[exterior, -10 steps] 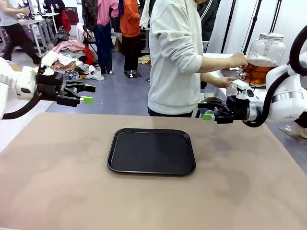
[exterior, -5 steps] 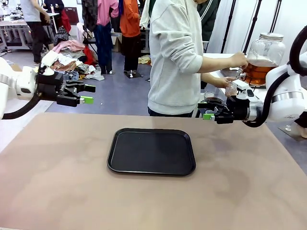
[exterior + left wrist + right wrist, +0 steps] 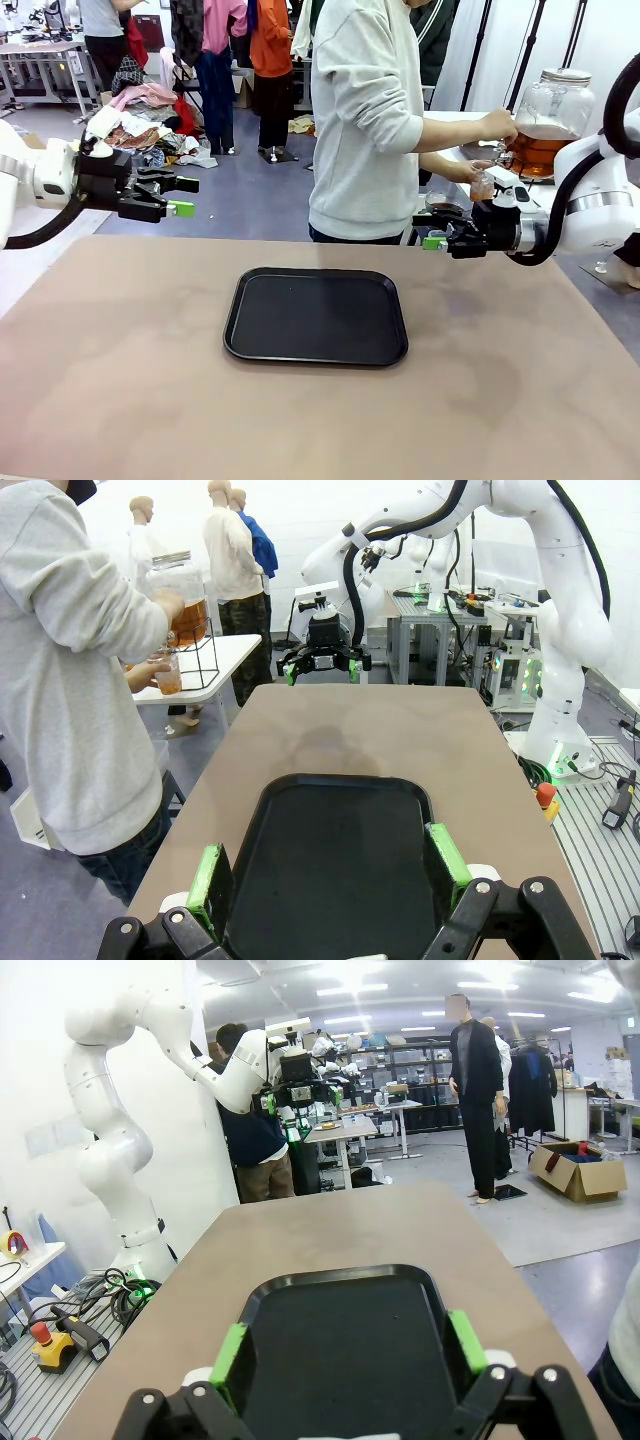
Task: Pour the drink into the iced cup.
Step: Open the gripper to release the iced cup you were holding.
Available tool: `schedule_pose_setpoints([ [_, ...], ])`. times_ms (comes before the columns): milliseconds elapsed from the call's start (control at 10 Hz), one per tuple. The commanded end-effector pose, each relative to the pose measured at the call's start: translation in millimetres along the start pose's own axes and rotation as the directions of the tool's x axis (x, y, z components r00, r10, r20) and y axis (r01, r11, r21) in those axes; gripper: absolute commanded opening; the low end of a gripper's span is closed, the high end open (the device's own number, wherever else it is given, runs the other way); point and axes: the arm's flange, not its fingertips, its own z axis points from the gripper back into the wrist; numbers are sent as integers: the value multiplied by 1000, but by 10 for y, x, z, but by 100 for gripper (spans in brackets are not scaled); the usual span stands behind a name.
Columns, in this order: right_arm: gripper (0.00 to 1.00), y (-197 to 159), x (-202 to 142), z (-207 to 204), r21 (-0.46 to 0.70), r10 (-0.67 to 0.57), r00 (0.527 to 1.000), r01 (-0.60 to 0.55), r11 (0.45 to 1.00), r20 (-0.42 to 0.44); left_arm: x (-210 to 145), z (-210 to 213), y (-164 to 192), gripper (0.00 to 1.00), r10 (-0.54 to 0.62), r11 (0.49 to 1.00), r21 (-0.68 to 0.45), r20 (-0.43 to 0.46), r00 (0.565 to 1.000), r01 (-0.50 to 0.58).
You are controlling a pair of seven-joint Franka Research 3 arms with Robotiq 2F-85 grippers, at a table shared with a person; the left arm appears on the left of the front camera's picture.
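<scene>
Both sets of jaws are wide open and hold nothing. Your left gripper [image 3: 178, 196] and right gripper [image 3: 430, 231] hang above the table edges, probably waiting for the cup. Between and below them lies the flat black plastic tray [image 3: 316, 315], bare, likely the spot for the cup. Past your right gripper, the person [image 3: 365, 120] holds a small clear cup [image 3: 482, 184] under the tap of the big clear glass jar [image 3: 547, 122]. The drink [image 3: 538, 152] is see-through, amber-brown, and fills the jar's lower part.
</scene>
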Motion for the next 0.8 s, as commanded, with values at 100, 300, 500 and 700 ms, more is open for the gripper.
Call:
schedule_pose_setpoints([
  [100,100,-14,29,1,-1,2,1000,-2,1000,0,11,6,-8,100,-4,1000,1,1,1000,4],
  [300,100,-14,29,1,-1,2,1000,-2,1000,0,11,6,-8,100,-4,1000,1,1,1000,4],
  [500,100,-14,29,1,-1,2,1000,-2,1000,0,11,6,-8,100,-4,1000,1,1,1000,4],
  [700,100,-14,29,1,-1,2,1000,-2,1000,0,11,6,-8,100,-4,1000,1,1,1000,4],
])
